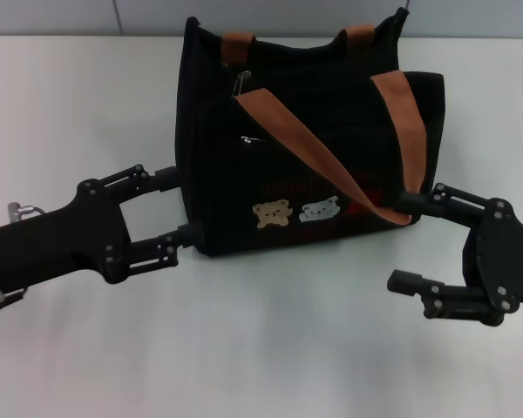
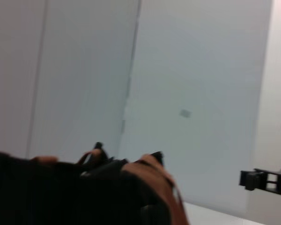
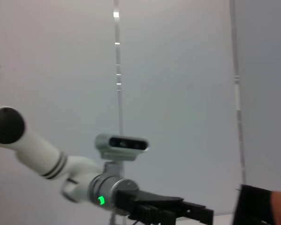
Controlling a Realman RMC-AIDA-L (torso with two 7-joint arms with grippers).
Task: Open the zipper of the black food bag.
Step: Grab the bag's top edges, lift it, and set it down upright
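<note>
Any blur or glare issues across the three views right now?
Head view: sharp, even light, soft shadows under the boxy black fabric food bag on the white table; bag fabric so dark that detail is lost. Left wrist view: bag close and out of focus. Right wrist view: slightly soft, wall evenly lit.

A slack brown handle drapes across the black food bag, partly covering the zipper.
</note>
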